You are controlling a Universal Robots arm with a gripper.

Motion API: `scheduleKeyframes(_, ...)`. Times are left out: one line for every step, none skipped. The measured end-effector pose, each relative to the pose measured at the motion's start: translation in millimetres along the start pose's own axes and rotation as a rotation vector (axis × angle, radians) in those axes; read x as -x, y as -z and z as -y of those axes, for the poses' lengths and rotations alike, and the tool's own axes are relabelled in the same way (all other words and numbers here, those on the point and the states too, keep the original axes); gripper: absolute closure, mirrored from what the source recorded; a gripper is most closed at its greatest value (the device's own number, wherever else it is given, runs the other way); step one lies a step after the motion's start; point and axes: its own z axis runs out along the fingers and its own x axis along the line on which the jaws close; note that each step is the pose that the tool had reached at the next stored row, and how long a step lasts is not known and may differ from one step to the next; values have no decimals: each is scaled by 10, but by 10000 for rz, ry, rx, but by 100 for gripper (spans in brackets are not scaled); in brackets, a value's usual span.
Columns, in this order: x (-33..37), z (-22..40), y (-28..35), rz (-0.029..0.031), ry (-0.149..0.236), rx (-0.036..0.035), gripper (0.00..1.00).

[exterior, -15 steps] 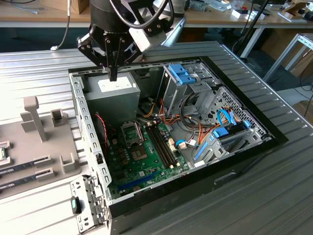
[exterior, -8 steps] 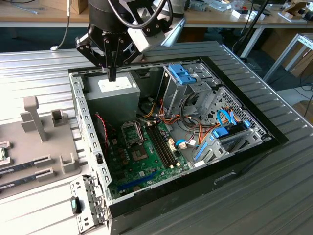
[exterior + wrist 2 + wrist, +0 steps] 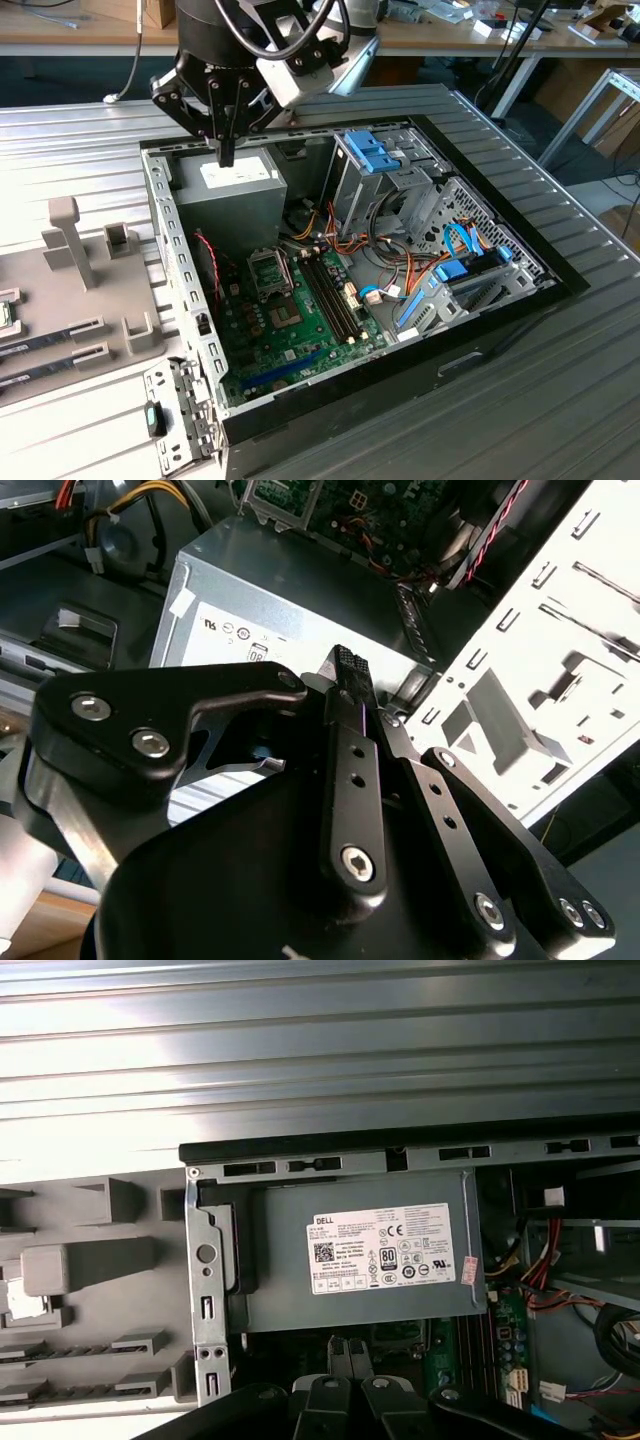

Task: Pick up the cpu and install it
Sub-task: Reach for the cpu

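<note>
Above the power supply (image 3: 225, 195) in an open computer case (image 3: 450, 355), the gripper (image 3: 228, 155) hangs with fingers pinched together, empty (the cpu (image 3: 28, 1306) apparently lies well aside on the grey fixture tray (image 3: 100, 300)). A low sideways sweep could clip the case wall (image 3: 165, 230).

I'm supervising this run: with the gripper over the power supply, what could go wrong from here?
The gripper hangs over the power supply, near the case rim; a low sweep might strike either. Loose cables beside the socket could snag it during a descent there.
</note>
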Motion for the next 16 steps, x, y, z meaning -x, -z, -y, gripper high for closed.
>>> scheduleKeyframes(-4, 0, 0, 0, 0, 0, 89)
scheduleKeyframes(-8, 1, 0, 0, 0, 0, 89)
scheduleKeyframes(-12, 1, 0, 0, 1, 0, 89)
scheduleKeyframes(-17, 1, -1, 0, 1, 0, 89)
scheduleKeyframes(-21, 2, -1, 0, 1, 0, 89)
scheduleKeyframes(-25, 2, -1, 0, 0, 0, 89)
scheduleKeyframes(-30, 2, -1, 0, 0, 0, 89)
scheduleKeyframes(-35, 3, -1, 0, 1, 0, 89)
scheduleKeyframes(-39, 3, -1, 0, 1, 0, 89)
scheduleKeyframes(-47, 4, -1, 0, 1, 0, 89)
scheduleKeyframes(-54, 5, -1, 0, 1, 0, 89)
scheduleKeyframes(-60, 5, -2, 0, 1, 0, 89)
scheduleKeyframes(-65, 5, -2, 0, 1, 0, 89)
scheduleKeyframes(-71, 6, -2, 1, 0, 0, 89)
scheduleKeyframes(-75, 6, -2, 0, 0, 0, 89)
scheduleKeyframes(-80, 6, -2, 0, 1, 0, 89)
